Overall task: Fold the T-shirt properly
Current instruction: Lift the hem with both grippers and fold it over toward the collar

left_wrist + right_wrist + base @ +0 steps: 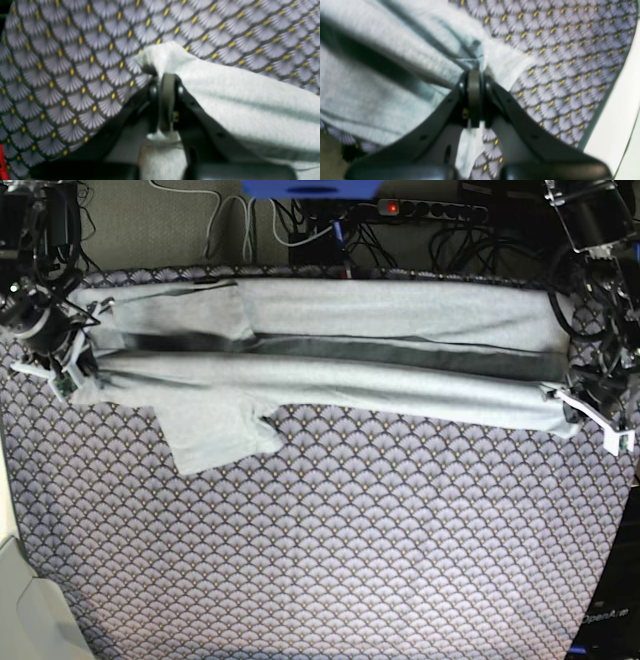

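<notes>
The light grey T-shirt [330, 370] lies stretched in a long band across the far side of the table, folded lengthwise, with one sleeve [215, 430] hanging toward the front. At the shirt's right end my left gripper [572, 406] is shut on the fabric [225, 100]; the left wrist view shows cloth pinched between its fingers [165, 100]. At the left end my right gripper [78, 372] is shut on the other edge [395, 62], with fabric bunched at its fingertips [473, 95].
The purple-grey scallop-patterned tablecloth [350, 550] covers the table. Cables and a power strip [420, 210] run behind the far edge. A white surface [25, 610] sits at the front left corner.
</notes>
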`<action>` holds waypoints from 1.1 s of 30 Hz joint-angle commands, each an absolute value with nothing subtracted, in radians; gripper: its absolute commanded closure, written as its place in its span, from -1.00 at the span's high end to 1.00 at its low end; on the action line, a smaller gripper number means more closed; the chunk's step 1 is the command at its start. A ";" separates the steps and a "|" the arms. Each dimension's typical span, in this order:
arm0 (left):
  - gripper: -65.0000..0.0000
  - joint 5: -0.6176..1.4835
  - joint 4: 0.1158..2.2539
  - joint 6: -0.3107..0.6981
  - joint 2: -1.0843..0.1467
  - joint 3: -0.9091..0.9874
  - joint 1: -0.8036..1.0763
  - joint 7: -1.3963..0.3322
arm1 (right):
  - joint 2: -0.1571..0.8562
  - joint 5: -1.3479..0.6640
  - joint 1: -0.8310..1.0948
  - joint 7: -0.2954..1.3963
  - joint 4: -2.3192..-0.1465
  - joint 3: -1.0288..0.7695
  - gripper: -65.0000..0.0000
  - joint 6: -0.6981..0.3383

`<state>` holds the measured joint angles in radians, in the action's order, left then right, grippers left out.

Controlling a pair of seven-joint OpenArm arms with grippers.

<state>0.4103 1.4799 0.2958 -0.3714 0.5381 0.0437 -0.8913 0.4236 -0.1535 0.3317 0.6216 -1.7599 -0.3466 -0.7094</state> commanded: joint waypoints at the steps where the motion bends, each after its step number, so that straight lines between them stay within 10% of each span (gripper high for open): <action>1: -0.98 0.407 1.497 0.292 -0.395 0.547 0.048 -0.888 | 0.444 -0.153 0.334 0.605 -1.776 -0.358 -1.00 -0.698; 29: -0.97 0.406 1.489 0.292 -0.398 0.538 0.145 -0.923 | 0.449 -0.148 0.467 0.605 -1.774 -0.352 -1.00 -0.698; 33: -0.72 0.406 1.489 0.292 -0.398 0.536 0.145 -0.934 | 0.447 -0.148 0.469 0.605 -1.771 -0.352 -1.00 -0.698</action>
<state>0.4076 1.4754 0.2951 -0.3771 0.5320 0.1520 -0.9417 0.4294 -0.1528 0.4664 0.6170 -1.7603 -0.3439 -0.7071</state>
